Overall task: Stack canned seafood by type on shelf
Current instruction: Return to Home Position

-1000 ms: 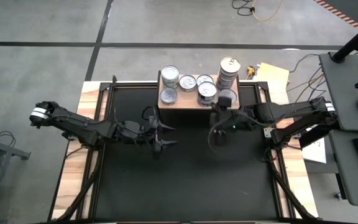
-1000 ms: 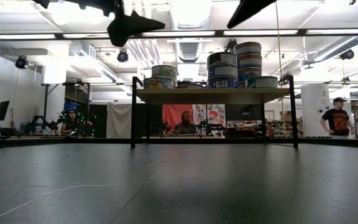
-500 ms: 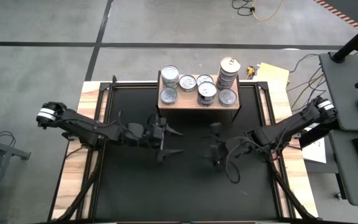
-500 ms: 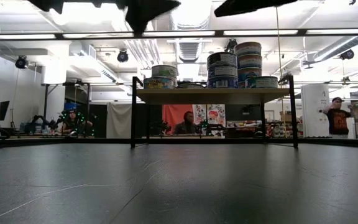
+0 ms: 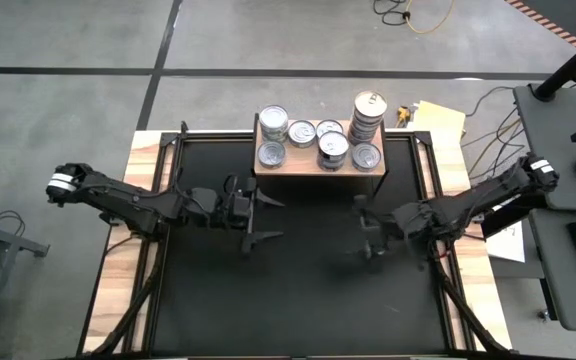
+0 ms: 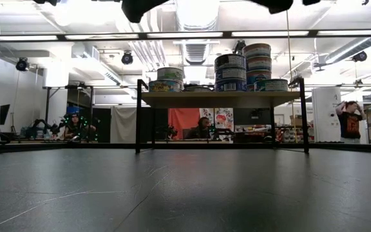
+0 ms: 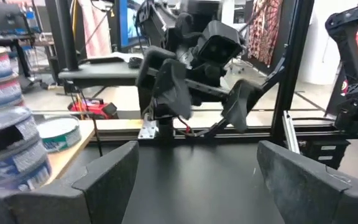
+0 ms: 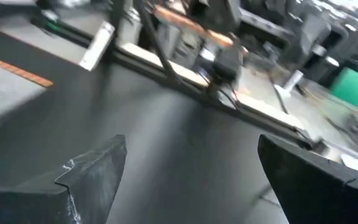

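Note:
The canned seafood stands on the shelf (image 5: 318, 166) at the table's far edge. There are single silver-topped tins (image 5: 271, 155), low piles (image 5: 333, 147) and one tall pile (image 5: 369, 115) at the shelf's right end. In the low view the tins (image 6: 230, 71) stand in a row on the board (image 6: 221, 98). My left gripper (image 5: 266, 218) hovers open over the table in front of the shelf's left end. My right gripper (image 5: 367, 230) hovers open in front of its right end. The two point level toward each other, with nothing between their fingers.
The black tabletop (image 5: 298, 300) stretches from the shelf to the near edge. Wooden side strips (image 5: 133, 250) and dark frame rails border it. In the left wrist view the shelf's tins (image 7: 8, 130) stand close beside my left gripper (image 7: 197, 174). People sit and stand in the room beyond the table.
My right gripper has drawn away from the shelf's right front, toward the table's near and right edges, and has tipped from pointing down to about level. It stays open. My left gripper has rolled about its own line and stays open. The tins have not moved.

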You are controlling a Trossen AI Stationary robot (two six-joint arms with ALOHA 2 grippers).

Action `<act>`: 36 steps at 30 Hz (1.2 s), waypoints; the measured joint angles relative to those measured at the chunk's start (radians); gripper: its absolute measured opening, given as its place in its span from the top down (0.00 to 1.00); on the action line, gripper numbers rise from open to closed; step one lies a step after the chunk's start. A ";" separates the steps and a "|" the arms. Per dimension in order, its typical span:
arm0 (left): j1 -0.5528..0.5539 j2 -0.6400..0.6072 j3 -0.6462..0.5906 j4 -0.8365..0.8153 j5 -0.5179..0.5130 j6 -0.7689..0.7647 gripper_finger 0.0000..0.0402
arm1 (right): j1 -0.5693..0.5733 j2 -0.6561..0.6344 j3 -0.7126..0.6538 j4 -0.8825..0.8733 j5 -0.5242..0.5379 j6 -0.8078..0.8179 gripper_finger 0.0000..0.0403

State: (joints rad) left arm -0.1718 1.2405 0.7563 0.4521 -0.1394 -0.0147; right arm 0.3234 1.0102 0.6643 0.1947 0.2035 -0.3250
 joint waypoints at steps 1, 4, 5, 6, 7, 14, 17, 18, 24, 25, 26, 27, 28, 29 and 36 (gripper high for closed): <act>0.004 -0.005 0.000 -0.002 0.000 0.010 0.22 | -0.009 -0.024 -0.010 0.000 -0.040 0.000 0.12; 0.024 -0.018 -0.007 -0.012 0.001 0.033 0.22 | -0.044 -0.090 -0.037 -0.001 -0.073 -0.002 0.12; 0.036 -0.023 -0.011 -0.014 0.001 0.035 0.22 | -0.056 -0.111 -0.048 -0.001 -0.073 -0.006 0.12; 0.046 -0.031 -0.020 -0.015 0.000 0.036 0.22 | -0.068 -0.131 -0.060 -0.001 -0.072 -0.010 0.12; 0.056 -0.037 -0.031 -0.016 0.000 0.036 0.22 | -0.078 -0.147 -0.072 -0.002 -0.073 -0.011 0.12; 0.094 -0.197 -0.162 -0.022 0.000 0.009 0.22 | -0.127 -0.281 -0.183 0.005 -0.076 0.024 0.12; 0.093 -0.313 -0.230 -0.016 0.001 0.013 0.22 | -0.130 -0.339 -0.222 0.002 -0.077 0.038 0.12; 0.093 -0.352 -0.253 -0.017 0.001 0.013 0.22 | -0.130 -0.357 -0.231 0.004 -0.077 0.038 0.12; 0.093 -0.577 -0.379 -0.036 0.001 -0.028 0.22 | -0.130 -0.456 -0.283 -0.011 -0.076 0.038 0.12; 0.092 -0.617 -0.394 -0.052 0.000 -0.035 0.22 | -0.130 -0.469 -0.294 -0.010 -0.076 0.038 0.12; 0.090 -0.652 -0.406 -0.060 0.001 -0.038 0.22 | -0.130 -0.485 -0.306 -0.010 -0.075 0.038 0.12; 0.090 -0.684 -0.418 -0.060 0.000 -0.035 0.22 | -0.130 -0.501 -0.318 -0.011 -0.073 0.041 0.12; 0.090 -0.718 -0.434 -0.061 0.001 -0.028 0.22 | -0.130 -0.517 -0.330 -0.013 -0.073 0.045 0.12; 0.090 -0.746 -0.450 -0.067 0.000 -0.021 0.22 | -0.130 -0.532 -0.340 -0.013 -0.072 0.049 0.12; 0.090 -0.901 -0.519 -0.117 -0.004 -0.001 0.22 | -0.131 -0.654 -0.411 -0.012 -0.072 0.060 0.12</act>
State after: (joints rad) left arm -0.0822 0.3398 0.2369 0.3355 -0.1439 -0.0153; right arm 0.1928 0.3564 0.2538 0.1825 0.1314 -0.2649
